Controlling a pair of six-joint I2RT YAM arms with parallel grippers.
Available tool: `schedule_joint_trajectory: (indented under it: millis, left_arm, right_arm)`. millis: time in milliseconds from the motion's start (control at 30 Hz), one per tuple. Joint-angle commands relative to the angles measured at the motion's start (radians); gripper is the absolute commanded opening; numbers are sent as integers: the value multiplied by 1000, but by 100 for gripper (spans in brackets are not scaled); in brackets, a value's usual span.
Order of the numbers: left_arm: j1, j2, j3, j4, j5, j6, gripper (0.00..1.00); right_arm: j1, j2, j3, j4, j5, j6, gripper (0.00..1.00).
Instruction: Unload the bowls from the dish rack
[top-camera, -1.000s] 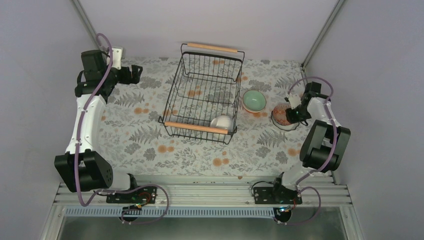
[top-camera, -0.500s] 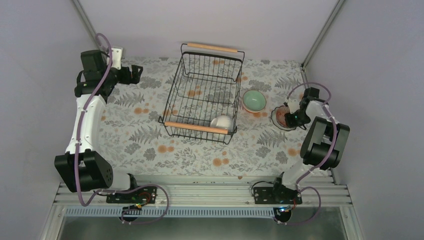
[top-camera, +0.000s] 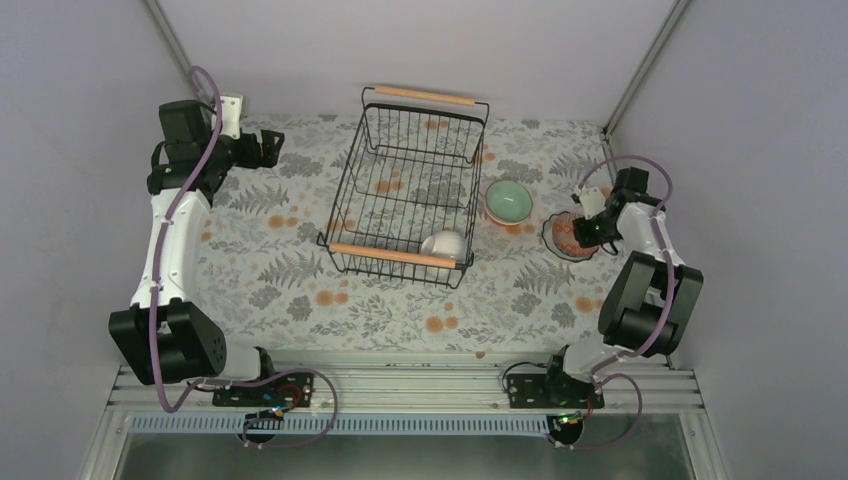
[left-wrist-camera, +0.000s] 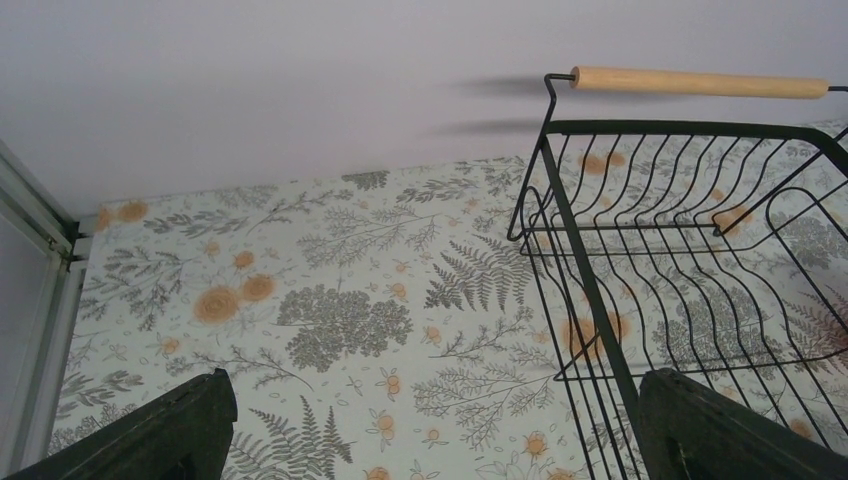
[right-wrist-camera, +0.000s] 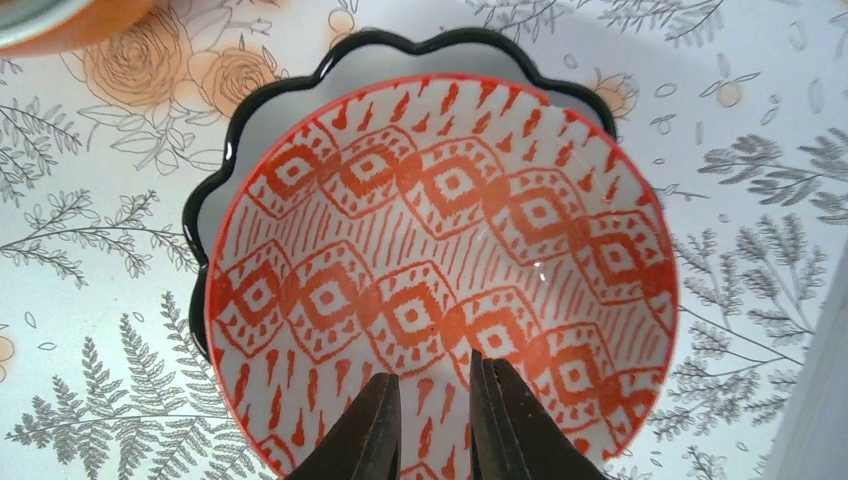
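Fern-print tablecloth (top-camera: 270, 270), the rack (top-camera: 392, 256) mid-table, one white bowl (top-camera: 445, 243) in its near right corner.
Just right of the rack sits the green bowl (top-camera: 508, 200); further right, the orange patterned bowl (right-wrist-camera: 440, 260) nests in a scalloped bowl (right-wrist-camera: 250, 130). The right gripper (right-wrist-camera: 433, 385) is low over it, jaws nearly together. Gripping or not, can't tell. The left gripper (top-camera: 268, 148) hangs far left, jaws spread wide.

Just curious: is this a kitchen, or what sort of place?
Probably a robot test booth, not a kitchen: plain walls box in one floral table, a left arm and right arm are bolted to a metal rail, with a dish rack and bowls.
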Motion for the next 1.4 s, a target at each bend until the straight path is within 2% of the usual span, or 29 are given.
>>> schedule_joint_trajectory:
  millis: [0,533,933,1367]
  left_arm:
    - [6,-26,11,4,17,-10,100]
    - [13,-33,13,4,17,-11,100]
    - [22,-37,10,3,22,-14,100]
    - [25,-35,11,5,26,-14,100]
  right_arm:
    - [-13,54,7,20,-31,-9,18]
    - [17,159,41,39,-109,18,18]
    - [71,184,37,75,-136,47,17]
    - [75,174,31,83,-121,40,17]
